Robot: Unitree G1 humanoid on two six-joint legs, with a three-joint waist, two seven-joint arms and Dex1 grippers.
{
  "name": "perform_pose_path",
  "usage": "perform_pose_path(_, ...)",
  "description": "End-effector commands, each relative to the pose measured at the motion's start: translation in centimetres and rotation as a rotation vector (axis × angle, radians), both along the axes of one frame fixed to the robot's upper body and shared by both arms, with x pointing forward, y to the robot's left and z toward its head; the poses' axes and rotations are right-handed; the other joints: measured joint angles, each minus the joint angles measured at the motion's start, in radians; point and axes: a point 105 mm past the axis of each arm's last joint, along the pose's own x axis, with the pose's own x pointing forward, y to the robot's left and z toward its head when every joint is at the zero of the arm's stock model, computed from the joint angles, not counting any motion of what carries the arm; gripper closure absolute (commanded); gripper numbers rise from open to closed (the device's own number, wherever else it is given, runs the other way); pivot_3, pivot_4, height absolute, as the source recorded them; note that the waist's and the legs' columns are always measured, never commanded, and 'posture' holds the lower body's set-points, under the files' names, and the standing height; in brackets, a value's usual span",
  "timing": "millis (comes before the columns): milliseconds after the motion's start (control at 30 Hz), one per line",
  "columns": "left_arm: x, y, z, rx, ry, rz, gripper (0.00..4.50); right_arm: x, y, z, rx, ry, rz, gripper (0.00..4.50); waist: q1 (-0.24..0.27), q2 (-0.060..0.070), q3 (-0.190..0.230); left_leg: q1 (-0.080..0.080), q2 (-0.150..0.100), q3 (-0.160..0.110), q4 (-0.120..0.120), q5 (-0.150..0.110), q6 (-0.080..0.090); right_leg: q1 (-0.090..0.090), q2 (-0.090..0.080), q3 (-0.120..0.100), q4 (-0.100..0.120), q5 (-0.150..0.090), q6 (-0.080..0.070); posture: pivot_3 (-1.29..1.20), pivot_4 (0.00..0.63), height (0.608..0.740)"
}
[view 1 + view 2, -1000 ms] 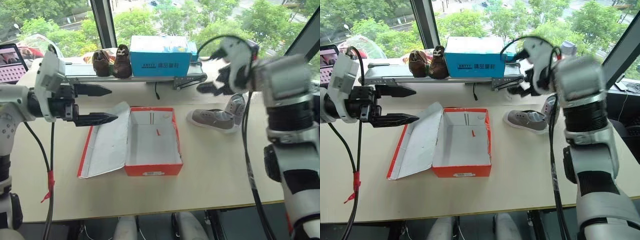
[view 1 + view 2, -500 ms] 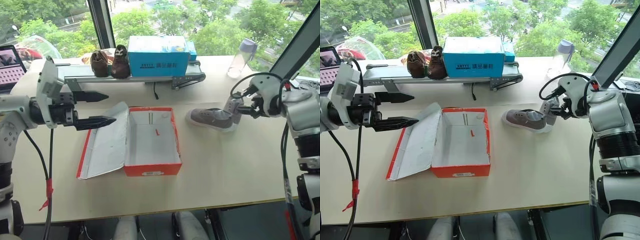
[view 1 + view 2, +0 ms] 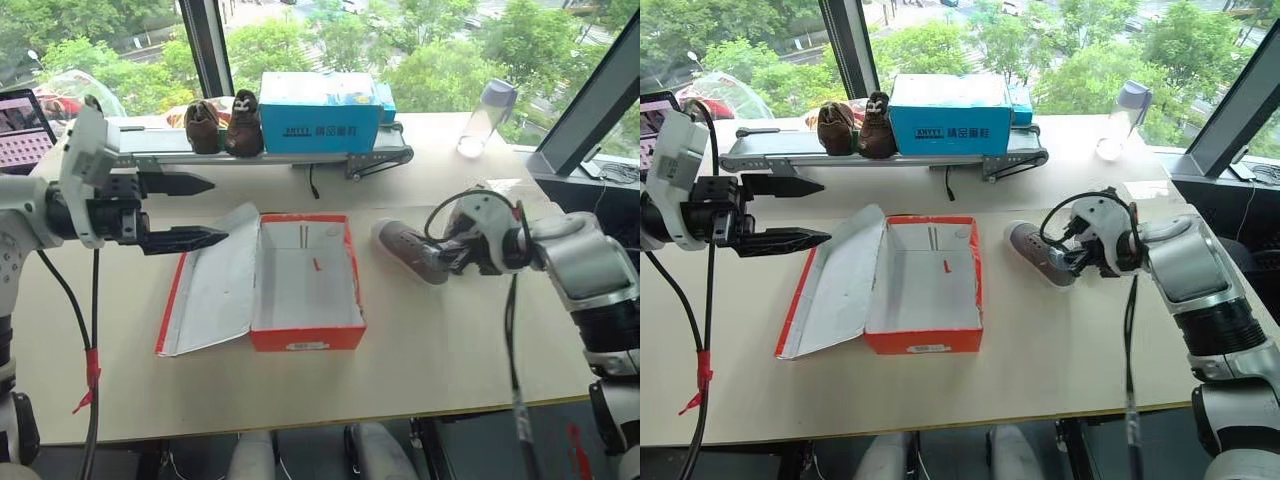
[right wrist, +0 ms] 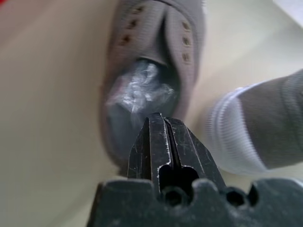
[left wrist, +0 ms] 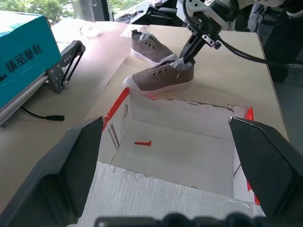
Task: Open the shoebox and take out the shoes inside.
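The red shoebox (image 3: 300, 338) stands open in the middle of the table, its pale inside bare, its lid (image 3: 212, 292) folded flat to the left. Both grey shoes lie on the table right of it: the near one (image 3: 404, 249) and, behind it, the other (image 5: 148, 44). My right gripper (image 3: 447, 257) is shut, its fingertips (image 4: 160, 135) at the near shoe's heel rim over the crumpled paper inside; whether fabric is pinched, I cannot tell. My left gripper (image 3: 215, 210) hovers open above the lid's far left part, holding nothing.
Along the back runs a metal rail (image 3: 385, 154) bearing a blue box (image 3: 320, 112) and a dark brown pair of shoes (image 3: 225, 124). A clear bottle (image 3: 484, 116) stands at the back right, a laptop (image 3: 20, 125) at the far left. A black cable (image 3: 312, 184) hangs from the rail.
My right arm has come down from above the shoes to the near shoe's heel, and its fingers have shut. That shoe now lies more slanted. The left arm has kept still.
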Motion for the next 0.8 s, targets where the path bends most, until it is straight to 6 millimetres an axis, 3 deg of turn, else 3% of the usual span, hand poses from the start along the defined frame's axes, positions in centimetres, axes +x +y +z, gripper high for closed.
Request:
perform_pose_path(33, -0.5, 0.0, 1.1, 0.01, -0.042, -0.005, 0.0, -0.1, 0.3, 2.5, 0.012, -0.066, 0.002, 4.47, 0.003, 0.0, 0.0, 0.0, 0.0, 0.0, 0.0, 0.0, 0.0, 0.0, 0.0, 0.0, 0.0, 0.0, 0.0, 0.0, 0.15, 0.74)
perform_pose_path(100, -0.6, 0.1, 1.1, 0.004, -0.04, 0.0, 0.0, 0.2, -0.2, 3.3, 0.004, -0.097, -0.013, 4.47, 0.005, 0.0, 0.0, 0.0, 0.0, 0.0, 0.0, 0.0, 0.0, 0.0, 0.0, 0.0, 0.0, 0.0, 0.0, 0.0, 0.15, 0.74)
perform_pose_path(233, -1.0, 0.7, 1.4, -0.068, -0.034, 0.034, 0.0, 0.7, -0.8, 7.0, 0.081, -0.202, -0.026, 4.47, 0.007, 0.0, 0.0, -0.001, 0.0, 0.0, 0.0, 0.0, 0.0, 0.0, 0.0, 0.0, 0.0, 0.0, 0.0, 0.0, 0.15, 0.74)
perform_pose_path(300, -1.4, 1.1, 1.6, -0.132, -0.03, 0.057, 0.0, 0.9, -0.8, 8.9, 0.13, -0.298, -0.02, 4.21, 0.007, 0.0, 0.0, 0.0, 0.0, 0.0, 0.0, 0.0, 0.0, 0.0, 0.0, 0.0, -0.001, 0.0, 0.0, 0.0, 0.15, 0.74)
perform_pose_path(367, -1.5, 1.6, 1.8, -0.207, -0.031, 0.091, 0.0, 1.0, -0.9, 10.4, 0.181, -0.385, -0.022, 3.68, 0.006, 0.0, 0.0, 0.0, 0.0, 0.0, 0.0, 0.0, 0.0, 0.0, 0.0, 0.0, -0.001, 0.0, 0.0, 0.0, 0.15, 0.74)
perform_pose_path(400, -1.7, 1.8, 1.5, -0.226, -0.022, 0.109, 0.0, 1.1, -0.9, 11.3, 0.198, -0.456, -0.02, 3.19, 0.006, 0.0, 0.0, 0.0, 0.0, 0.0, 0.0, 0.0, 0.0, 0.0, 0.0, 0.0, -0.001, 0.0, 0.0, 0.0, 0.15, 0.74)
perform_pose_path(500, -2.4, 2.6, 0.1, -0.297, 0.003, 0.178, 0.0, 1.0, -1.7, 13.7, 0.232, -0.717, -0.085, 2.22, 0.001, 0.0, 0.0, 0.0, 0.0, 0.0, 0.0, 0.0, 0.0, 0.0, 0.0, 0.0, 0.0, 0.0, 0.001, 0.0, 0.15, 0.74)
perform_pose_path(633, -2.9, 2.7, -1.0, -0.399, 0.003, 0.235, 0.0, -0.6, -2.1, 12.4, 0.31, -0.874, -0.154, 0.83, 0.011, -0.002, -0.001, 0.0, 0.0, 0.0, 0.0, 0.0, 0.0, 0.001, 0.0, 0.0, -0.001, 0.0, 0.001, 0.0, 0.15, 0.74)
perform_pose_path(700, -3.2, 2.4, -1.7, -0.438, 0.001, 0.247, 0.0, -2.2, -1.6, 9.7, 0.326, -0.902, -0.15, 0.18, 0.023, -0.004, -0.003, 0.0, 0.0, -0.001, 0.0, 0.0, 0.0, 0.002, 0.0, 0.0, -0.001, 0.0, 0.001, 0.0, 0.15, 0.74)
perform_pose_path(800, -3.6, 3.1, -2.9, -0.442, -0.001, 0.301, 0.0, -4.5, -1.6, 5.6, 0.306, -0.88, -0.178, 0.06, 0.032, -0.004, -0.003, 0.0, -0.001, -0.001, 0.001, 0.0, 0.0, 0.004, -0.001, 0.001, -0.002, 0.001, 0.002, 0.0, 0.15, 0.74)
